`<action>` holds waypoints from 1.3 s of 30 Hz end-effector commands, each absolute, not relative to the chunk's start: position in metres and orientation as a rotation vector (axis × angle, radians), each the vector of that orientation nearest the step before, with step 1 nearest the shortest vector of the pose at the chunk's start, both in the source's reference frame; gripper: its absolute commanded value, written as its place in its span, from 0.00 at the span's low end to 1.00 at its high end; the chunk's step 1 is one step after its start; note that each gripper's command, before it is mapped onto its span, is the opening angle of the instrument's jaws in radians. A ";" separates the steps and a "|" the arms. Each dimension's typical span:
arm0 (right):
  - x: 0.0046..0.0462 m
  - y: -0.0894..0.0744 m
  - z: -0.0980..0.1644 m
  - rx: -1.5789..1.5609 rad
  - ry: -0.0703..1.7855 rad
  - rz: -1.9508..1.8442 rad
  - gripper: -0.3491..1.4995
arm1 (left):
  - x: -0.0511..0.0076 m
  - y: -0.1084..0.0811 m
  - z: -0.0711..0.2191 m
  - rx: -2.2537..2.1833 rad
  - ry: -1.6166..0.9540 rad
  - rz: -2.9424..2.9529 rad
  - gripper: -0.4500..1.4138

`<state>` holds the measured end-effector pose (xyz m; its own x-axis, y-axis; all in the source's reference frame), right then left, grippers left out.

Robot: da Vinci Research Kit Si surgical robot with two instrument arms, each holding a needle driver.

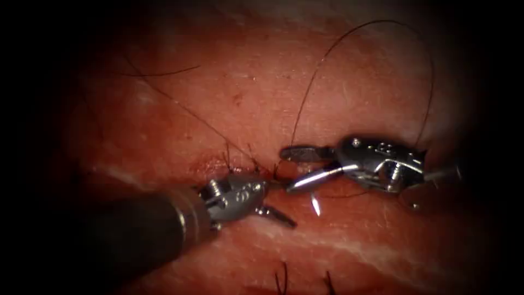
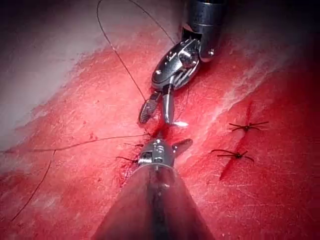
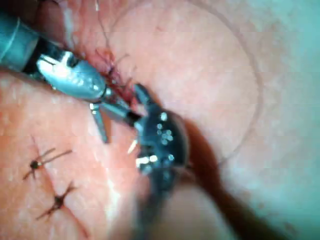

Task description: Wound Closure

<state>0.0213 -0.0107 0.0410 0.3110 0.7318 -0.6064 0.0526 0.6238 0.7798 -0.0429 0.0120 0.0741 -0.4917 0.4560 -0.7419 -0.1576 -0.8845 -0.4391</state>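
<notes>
the left tool (image 1: 275,205) has a dark, smooth round shaft ending in a silvery metal collar, then a shiny steel wrist with small round holes. the right tool (image 1: 299,169) is polished steel too, with a screw head and tiny dots behind its slim blades.

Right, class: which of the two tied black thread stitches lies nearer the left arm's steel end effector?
The left black thread stitch in the endoscope view, just below that open, empty end effector; the other stitch sits further right.
</notes>
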 end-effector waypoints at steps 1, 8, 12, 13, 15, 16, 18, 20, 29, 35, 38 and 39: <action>0.0209 -0.011 0.042 0.807 1.185 0.525 0.72 | -0.0436 0.011 0.074 -1.347 -0.434 2.419 0.42; 0.0172 -0.010 0.042 0.825 1.187 0.507 0.71 | -0.0439 0.010 0.072 -1.375 -0.245 2.625 0.41; 0.0128 -0.008 0.042 0.824 1.257 0.550 0.63 | -0.0446 0.010 0.072 -1.383 -0.078 2.746 0.39; 0.0123 -0.008 0.042 0.820 1.262 0.560 0.62 | -0.0447 0.010 0.072 -1.384 -0.054 2.770 0.39; 0.0114 -0.008 0.041 0.812 1.269 0.578 0.61 | -0.0450 0.010 0.073 -1.397 0.004 2.791 0.38; 0.0114 -0.008 0.041 0.812 1.269 0.578 0.61 | -0.0450 0.010 0.073 -1.397 0.004 2.791 0.38; 0.0111 -0.008 0.041 0.806 1.276 0.589 0.61 | -0.0452 0.011 0.073 -1.402 0.054 2.802 0.39; 0.0111 -0.008 0.041 0.805 1.282 0.591 0.61 | -0.0455 0.012 0.074 -1.419 0.117 2.806 0.40; 0.0118 -0.008 0.042 0.792 1.292 0.601 0.61 | -0.0464 0.011 0.077 -1.492 0.340 2.883 0.40; 0.0122 -0.008 0.043 0.787 1.295 0.603 0.61 | -0.0469 0.011 0.077 -1.568 0.426 2.878 0.33; 0.0125 -0.009 0.043 0.786 1.292 0.608 0.61 | -0.0471 0.011 0.076 -1.643 0.608 2.887 0.23; 0.0125 -0.009 0.044 0.787 1.291 0.612 0.61 | -0.0471 0.011 0.076 -1.652 0.636 2.895 0.22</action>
